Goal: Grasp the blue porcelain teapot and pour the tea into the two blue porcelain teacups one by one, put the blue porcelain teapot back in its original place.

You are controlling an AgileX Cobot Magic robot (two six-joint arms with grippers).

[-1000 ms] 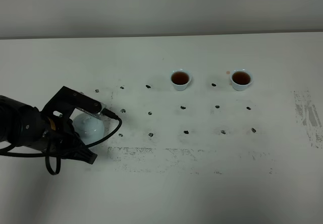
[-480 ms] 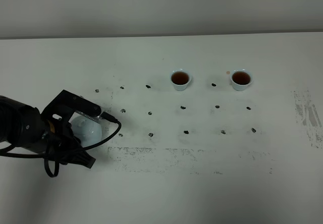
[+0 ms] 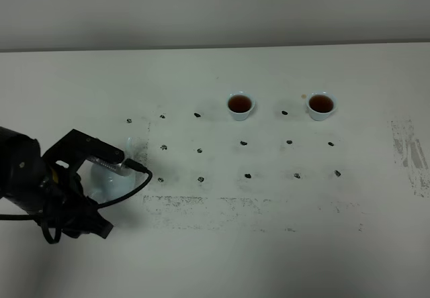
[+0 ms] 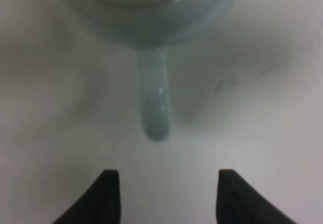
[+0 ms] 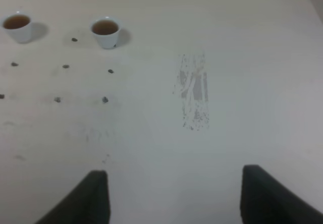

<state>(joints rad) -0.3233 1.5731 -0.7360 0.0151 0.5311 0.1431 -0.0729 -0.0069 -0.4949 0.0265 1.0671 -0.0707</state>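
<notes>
I am holding my left gripper [image 4: 164, 196] low over the white table [image 3: 269, 244], jaws parted and gripping nothing, just short of the loop handle of the round pale-blue glazed teapot [image 4: 154, 103]. My black arm is hiding most of that teapot from above. Well beyond it, two small pale-blue cups [image 3: 240, 105] [image 3: 321, 105] are standing filled with dark tea. My right gripper [image 5: 174, 196] is hanging spread, empty.

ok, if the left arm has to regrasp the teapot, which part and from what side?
Take the loop handle: in the left wrist view it juts from the blue porcelain teapot straight toward the open left gripper, edge-on between its fingers. Advance along that line, from the pot's side away from the teacups, and pinch the handle's flat sides.
</notes>
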